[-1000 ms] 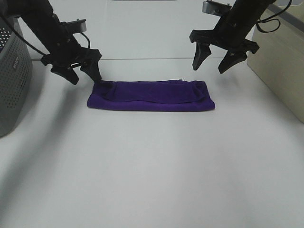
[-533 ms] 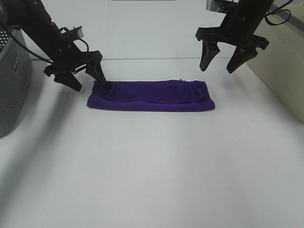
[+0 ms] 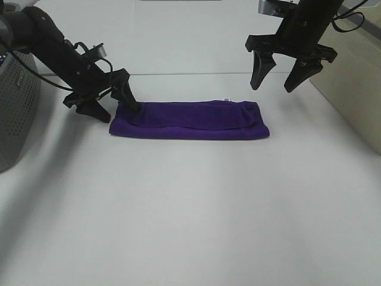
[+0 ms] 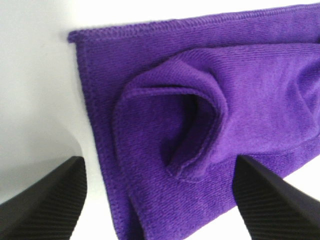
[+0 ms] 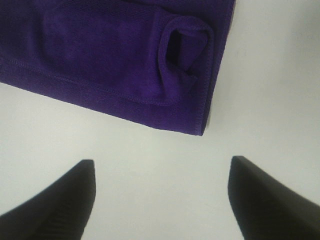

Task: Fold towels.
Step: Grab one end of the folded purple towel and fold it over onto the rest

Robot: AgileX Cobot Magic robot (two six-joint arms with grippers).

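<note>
Exterior high view: the deep purple, soft velvety towel [image 3: 190,119] lies on the white counter [image 3: 190,208], towards the far side and about midway between left and right. It is already doubled into a long, narrow band running left to right, and a tiny white tag [image 3: 226,99] shows at its far edge. We judge the first fold done. The wrist views show the top layer puckered into a loose open loop at each end [image 4: 195,130] [image 5: 182,50], so the edges are not neatly matched. What seems left is to bring one end over the other, and perhaps to smooth those corners.

The left hand [image 3: 118,111] is low at the band's left end and spread wide. One finger rests at the far left corner of the cloth, the other on the bare counter just left of it. In the left wrist view the dark fingers [image 4: 47,205] stand either side of the towel end and grip nothing. The right hand [image 3: 272,89] hangs well above the counter, beyond the right end, also wide and empty.

Compared with a second ago, the left hand has dropped from above the corner down to the cloth. The right hand has lifted and drifted right, away from the towel. The band itself has not shifted.
</note>
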